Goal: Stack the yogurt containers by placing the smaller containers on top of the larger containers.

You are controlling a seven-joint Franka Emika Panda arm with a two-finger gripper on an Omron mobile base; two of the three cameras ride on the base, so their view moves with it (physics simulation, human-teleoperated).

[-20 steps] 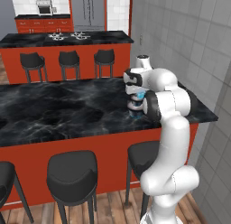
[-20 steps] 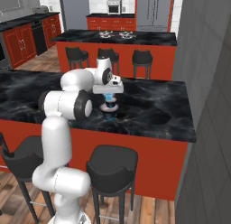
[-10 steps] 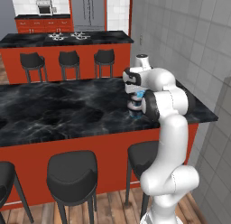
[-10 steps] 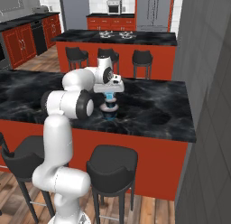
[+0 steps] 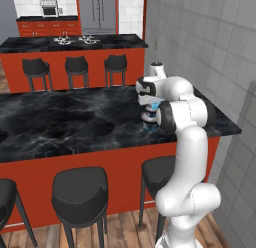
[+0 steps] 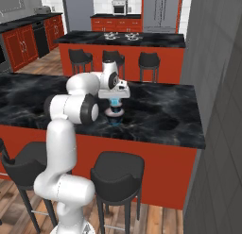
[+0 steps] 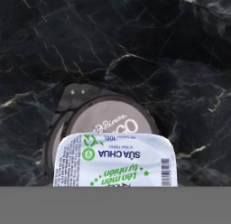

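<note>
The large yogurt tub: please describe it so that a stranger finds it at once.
On the near black marble counter, look directly under the robot's claw. The large yogurt tub sits there: round, dark, with a pale greyish-pink lid, wider than the light-blue cup held above it.

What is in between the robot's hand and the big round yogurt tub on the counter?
A small light-blue yogurt cup, held in the gripper, sits above a smaller dark round tub with a pale lid, stacked on the big tub. The right base view and hand view show it.
</note>
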